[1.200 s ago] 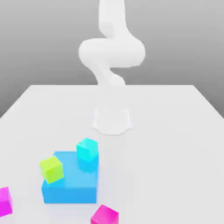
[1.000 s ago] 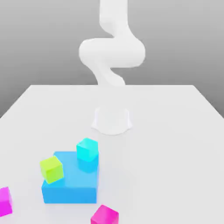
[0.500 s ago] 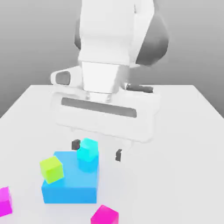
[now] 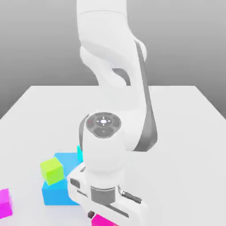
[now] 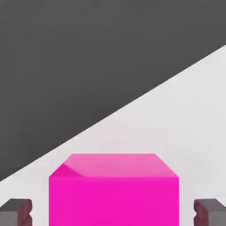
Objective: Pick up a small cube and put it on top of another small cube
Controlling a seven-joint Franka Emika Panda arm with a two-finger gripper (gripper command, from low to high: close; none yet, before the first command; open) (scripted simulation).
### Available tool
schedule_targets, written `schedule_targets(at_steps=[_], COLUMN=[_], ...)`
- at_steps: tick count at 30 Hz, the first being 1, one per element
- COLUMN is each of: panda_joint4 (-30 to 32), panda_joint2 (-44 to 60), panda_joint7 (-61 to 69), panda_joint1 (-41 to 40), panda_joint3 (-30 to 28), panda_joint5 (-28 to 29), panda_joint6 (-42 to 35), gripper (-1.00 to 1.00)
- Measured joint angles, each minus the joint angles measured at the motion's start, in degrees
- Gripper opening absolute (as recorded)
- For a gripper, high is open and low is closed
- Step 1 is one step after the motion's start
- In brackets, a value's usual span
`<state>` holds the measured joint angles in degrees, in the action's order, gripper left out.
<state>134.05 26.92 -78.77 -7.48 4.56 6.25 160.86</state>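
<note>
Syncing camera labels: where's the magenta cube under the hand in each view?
Exterior view: magenta cube peeks out at the bottom edge, mostly hidden beneath the arm's hand.
Hand view: the cube sits low and centered, with the open jaws on either side, apart from it.
Shared landmark: the white table.

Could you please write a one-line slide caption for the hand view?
Open fingers straddle a magenta cube resting on the white table.

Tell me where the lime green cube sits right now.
In the exterior view, the lime green cube sits on the exterior view's left corner of the big blue block, with the arm beside it and a magenta cube lower left.
</note>
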Motion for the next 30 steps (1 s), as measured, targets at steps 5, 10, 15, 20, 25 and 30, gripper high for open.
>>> schedule_targets(at_steps=[5,10,15,20,25,30], panda_joint4=[0.3,3.0,7.9,13.1,16.9,18.0], panda_joint2=[-1.5,-11.1,-21.1,-31.4,-33.3,-28.5], panda_joint7=[0.2,2.1,5.6,11.1,15.3,15.9], panda_joint1=[-0.3,-1.9,-6.0,-11.3,-12.6,-12.4], panda_joint3=[0.4,0.4,-3.3,-6.5,-8.7,-8.9], panda_joint5=[-0.3,-1.5,-1.0,-3.0,-5.6,-6.1], panda_joint6=[-1.2,-8.3,-13.5,-18.4,-16.2,-10.3], gripper=[-1.00,-1.00,-1.00,-1.00,-1.00,1.00])
